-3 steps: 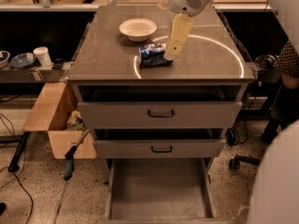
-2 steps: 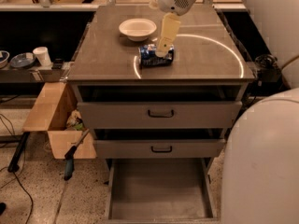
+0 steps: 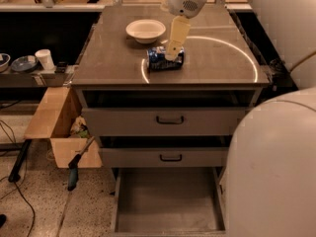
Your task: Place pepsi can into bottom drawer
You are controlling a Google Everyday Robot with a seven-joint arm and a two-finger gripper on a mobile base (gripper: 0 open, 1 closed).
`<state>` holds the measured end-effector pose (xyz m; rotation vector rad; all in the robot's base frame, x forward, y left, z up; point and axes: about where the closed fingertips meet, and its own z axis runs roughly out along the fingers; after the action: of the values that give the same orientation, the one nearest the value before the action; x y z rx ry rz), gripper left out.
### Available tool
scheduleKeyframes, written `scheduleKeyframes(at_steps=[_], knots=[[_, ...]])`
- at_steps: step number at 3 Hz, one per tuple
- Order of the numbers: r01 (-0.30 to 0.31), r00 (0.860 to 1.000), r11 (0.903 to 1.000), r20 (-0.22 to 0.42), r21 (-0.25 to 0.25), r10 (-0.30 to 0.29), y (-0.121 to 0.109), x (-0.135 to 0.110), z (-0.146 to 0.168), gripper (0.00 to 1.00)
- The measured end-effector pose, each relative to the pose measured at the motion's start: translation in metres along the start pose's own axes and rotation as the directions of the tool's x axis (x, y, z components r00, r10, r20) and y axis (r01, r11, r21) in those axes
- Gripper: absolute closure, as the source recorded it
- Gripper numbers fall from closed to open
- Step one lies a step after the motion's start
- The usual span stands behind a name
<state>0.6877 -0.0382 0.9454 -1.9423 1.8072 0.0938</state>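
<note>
The blue pepsi can [image 3: 159,59] lies on its side on the grey cabinet top [image 3: 113,63], just in front of a white bowl. My gripper [image 3: 174,48] hangs from the white arm above and reaches down above the can's right end; its pale finger [image 3: 177,35] covers part of the can. The bottom drawer [image 3: 168,201] is pulled out at floor level, a wide shallow grey tray with nothing in it. The two upper drawers [image 3: 169,120] with black handles are nearly closed.
A white bowl [image 3: 145,30] stands behind the can. A white arm shell [image 3: 271,177] fills the lower right and covers the drawer's right side. An open cardboard box [image 3: 57,127] and a tool sit on the floor at left. A shelf with a cup [image 3: 45,59] is far left.
My gripper has moved left and down across the cabinet top to above the can. The can, bowl and drawers have not moved.
</note>
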Motion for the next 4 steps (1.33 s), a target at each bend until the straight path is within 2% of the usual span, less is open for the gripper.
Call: scheduleKeyframes(at_steps=[1,2,4], knots=[[-0.009,0.999,0.9999,-0.051,0.014,0.01,-0.008,0.007,0.007,0.0],[-0.045,0.993,0.999,-0.112,0.01,0.045,-0.007,0.024,0.021,0.0],[-0.073,0.988,0.9973,-0.136,-0.008,0.071,-0.002,0.035,0.035,0.0]])
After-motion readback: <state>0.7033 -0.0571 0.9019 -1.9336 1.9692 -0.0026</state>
